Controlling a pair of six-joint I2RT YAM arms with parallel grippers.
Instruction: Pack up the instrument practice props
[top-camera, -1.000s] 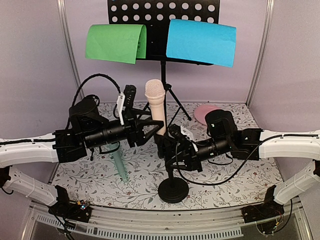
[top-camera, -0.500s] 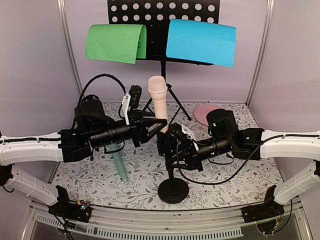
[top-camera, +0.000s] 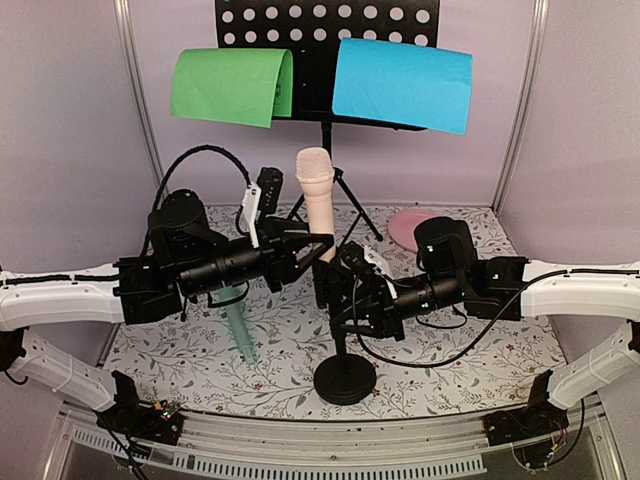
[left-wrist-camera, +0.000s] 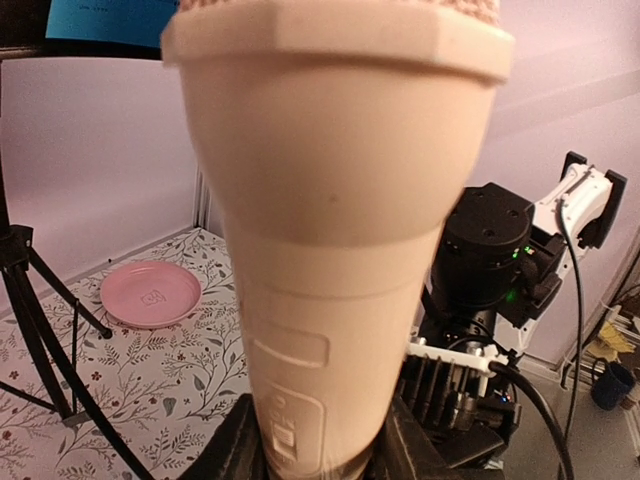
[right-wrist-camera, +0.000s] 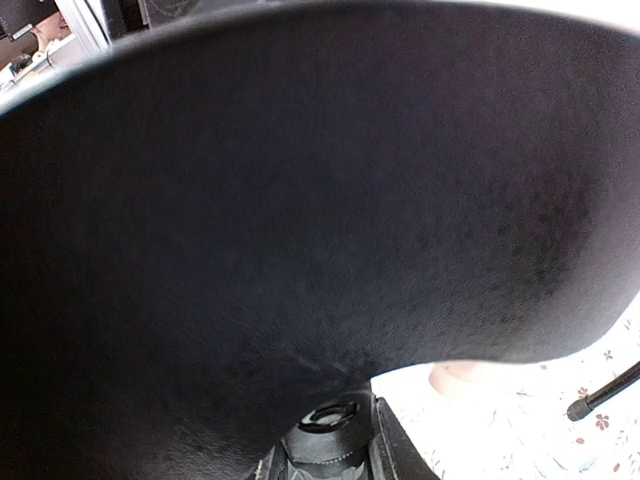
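Note:
My left gripper (top-camera: 318, 245) is shut on the lower handle of the pink toy microphone (top-camera: 316, 200) and holds it upright above the table; the microphone fills the left wrist view (left-wrist-camera: 330, 250). My right gripper (top-camera: 340, 295) is shut on the stem of a black mic support, whose round base (top-camera: 344, 380) hangs low near the front edge, while its top holder fills the right wrist view (right-wrist-camera: 300, 200). The mint microphone (top-camera: 240, 335) lies on the table under my left arm. The black perforated music rack (top-camera: 325, 20) stands at the back with the green sheet (top-camera: 232, 87) and blue sheet (top-camera: 402, 85). A second support is not visible.
The round pink plate (top-camera: 405, 225) lies at the back right, also in the left wrist view (left-wrist-camera: 150, 293). The rack's tripod legs (top-camera: 352, 205) spread behind the grippers. Purple walls close in the back and sides of the floral table.
My left gripper has closed on the pink microphone. My right gripper and the black support have stayed about where they were.

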